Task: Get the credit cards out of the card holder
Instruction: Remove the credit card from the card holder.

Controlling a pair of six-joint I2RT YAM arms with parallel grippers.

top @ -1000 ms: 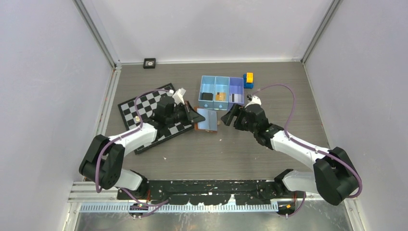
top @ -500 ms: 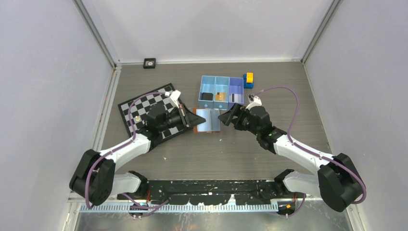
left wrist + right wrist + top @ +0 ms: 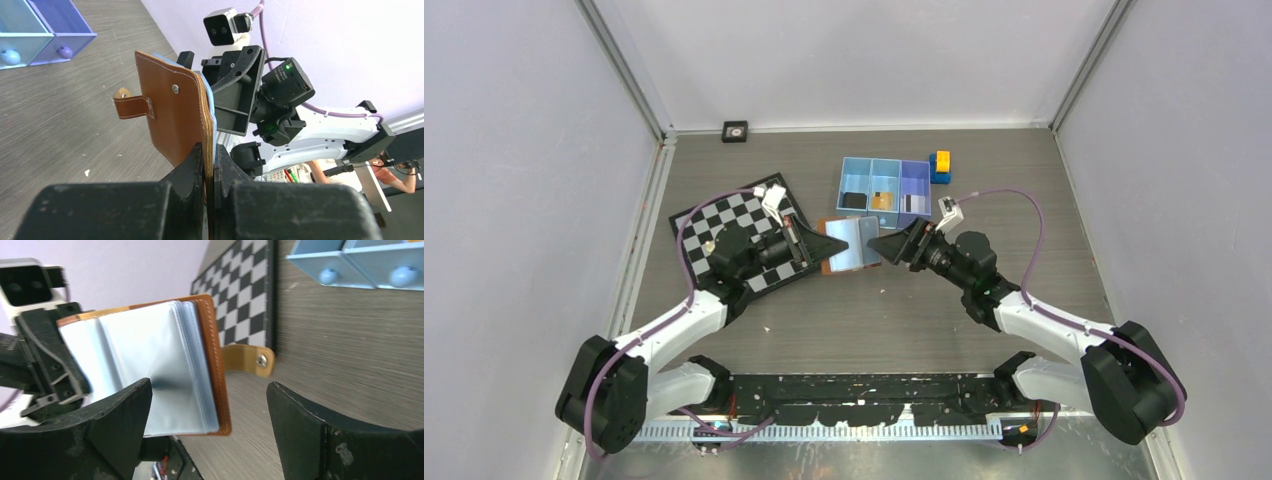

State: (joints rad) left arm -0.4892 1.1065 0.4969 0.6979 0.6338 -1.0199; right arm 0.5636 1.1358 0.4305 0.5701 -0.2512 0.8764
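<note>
Left gripper [image 3: 210,162] pinches the open card holder [image 3: 172,112] by its left cover, raised just near the blue tray [image 3: 884,160] — the right gripper [image 3: 208,390], spread wide at its right side, could seize a card and pull it loose.

Your left arm [image 3: 679,318] reaches forward and inward from its base, with the wrist turned so the left gripper [image 3: 822,243] points toward the middle. Its jaws are pinched tight on one edge of the card holder [image 3: 849,245], which it holds off the table. Your right arm [image 3: 1044,315] stretches in from the opposite side, elbow low. The right gripper [image 3: 882,244] faces the left one head-on, jaws spread wide, its tips close up to the holder's open side
</note>
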